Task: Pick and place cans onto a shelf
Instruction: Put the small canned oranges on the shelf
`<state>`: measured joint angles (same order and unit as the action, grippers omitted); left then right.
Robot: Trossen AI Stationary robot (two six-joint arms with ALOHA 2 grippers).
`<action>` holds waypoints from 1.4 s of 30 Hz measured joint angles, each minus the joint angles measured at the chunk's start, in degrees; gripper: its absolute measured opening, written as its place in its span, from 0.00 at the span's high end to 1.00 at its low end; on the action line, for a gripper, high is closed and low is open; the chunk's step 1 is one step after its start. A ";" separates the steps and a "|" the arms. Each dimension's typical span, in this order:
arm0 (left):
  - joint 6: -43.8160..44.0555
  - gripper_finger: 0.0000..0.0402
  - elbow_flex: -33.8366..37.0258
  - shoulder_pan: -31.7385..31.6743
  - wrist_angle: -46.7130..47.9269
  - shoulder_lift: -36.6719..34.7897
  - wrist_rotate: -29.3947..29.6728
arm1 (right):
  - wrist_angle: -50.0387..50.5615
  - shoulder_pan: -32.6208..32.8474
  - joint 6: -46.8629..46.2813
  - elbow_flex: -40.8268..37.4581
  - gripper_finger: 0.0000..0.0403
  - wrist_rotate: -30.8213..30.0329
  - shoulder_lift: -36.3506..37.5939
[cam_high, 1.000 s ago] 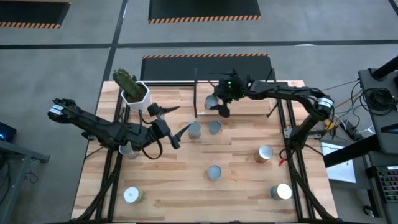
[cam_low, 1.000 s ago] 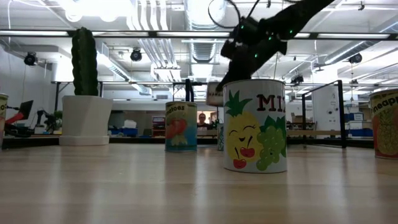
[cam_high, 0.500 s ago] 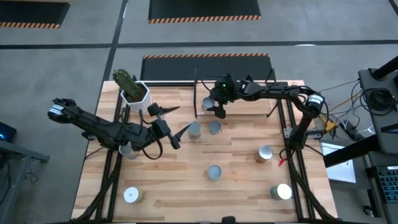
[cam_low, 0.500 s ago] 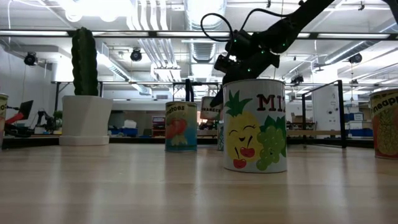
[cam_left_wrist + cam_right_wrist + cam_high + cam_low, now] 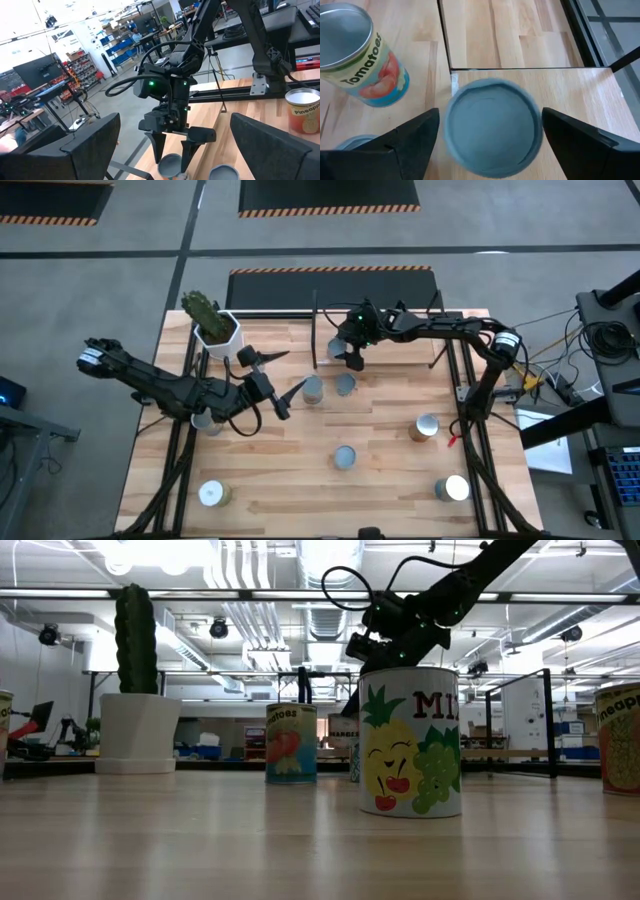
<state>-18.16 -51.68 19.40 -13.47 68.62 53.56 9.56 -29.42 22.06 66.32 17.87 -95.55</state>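
The right gripper (image 5: 490, 131), fingers spread wide and gripping nothing, is straddling a grey-topped cylindrical tin can (image 5: 492, 127) sitting on the light-wood, black-framed shelf (image 5: 520, 35). Advisable: withdraw straight upward, avoiding tipping it. The left gripper (image 5: 285, 402) is waiting open mid-table. The white hexagonal pot (image 5: 217, 332) is holding a cactus (image 5: 201, 308).

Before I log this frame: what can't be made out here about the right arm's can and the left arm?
- Can between the right gripper fingers: full label unseen, the right wrist view shows only its top; pad contact unclear.
- In the low view, the fruit can covers part of it.
- Whether it rests on the shelf: cannot tell.
- Can under the left gripper arm, high view: mostly covered.
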 joint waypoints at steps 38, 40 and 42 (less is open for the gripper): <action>0.71 0.11 0.00 0.20 0.45 -0.02 -0.09 | -5.33 6.22 -8.05 -12.24 0.97 -6.13 7.05; 0.70 0.11 0.00 0.20 0.44 -0.02 -0.09 | -5.51 6.13 -7.69 -11.26 0.97 -7.35 6.28; 0.70 0.11 0.00 0.20 0.44 -0.02 -0.09 | -5.43 6.03 -6.96 -10.43 0.97 -9.04 5.62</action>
<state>-17.45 -51.68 19.59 -13.04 68.60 53.47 4.14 -23.39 15.11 55.90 8.82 -89.92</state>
